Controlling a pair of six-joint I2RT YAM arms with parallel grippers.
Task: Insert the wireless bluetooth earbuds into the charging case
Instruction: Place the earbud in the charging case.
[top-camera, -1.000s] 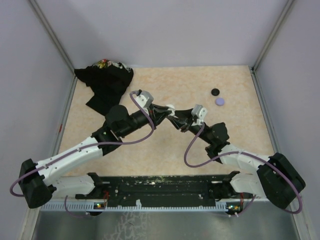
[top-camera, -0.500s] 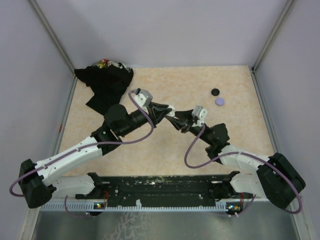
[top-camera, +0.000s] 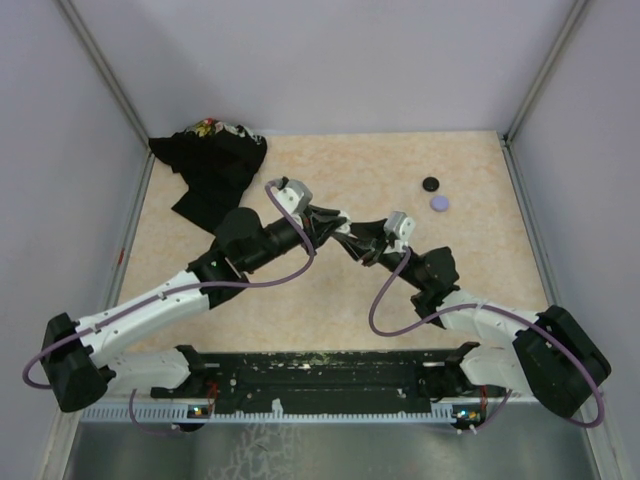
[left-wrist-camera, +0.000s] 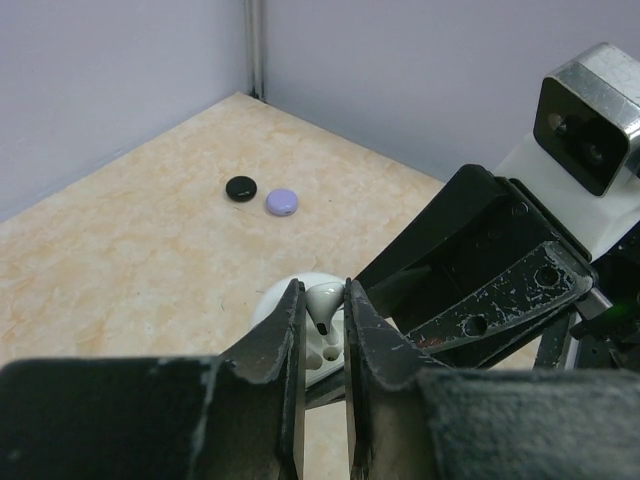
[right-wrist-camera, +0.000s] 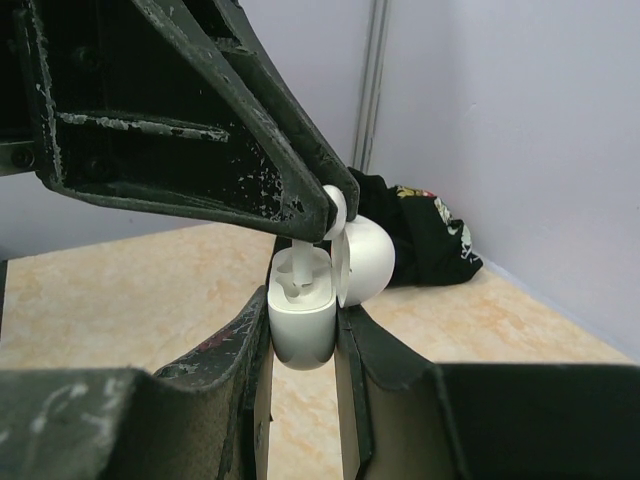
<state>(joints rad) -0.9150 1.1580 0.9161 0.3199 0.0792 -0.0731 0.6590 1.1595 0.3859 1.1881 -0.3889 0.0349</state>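
Now the left gripper (left-wrist-camera: 321, 300) — pinching an earbud (left-wrist-camera: 326, 293) — has seemingly edged nearer the right gripper's (right-wrist-camera: 303, 345) clamped case (right-wrist-camera: 300, 325).

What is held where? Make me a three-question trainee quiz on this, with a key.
1. True or false: the left fingers pinch a small white glossy earbud.
2. The right fingers hold: A one dark earbud; B a white plastic charging case, lid open; C nothing at all.
3. What colour is the small round disc lying beside the round black disc?
Key: 1 true; 2 B; 3 lavender.
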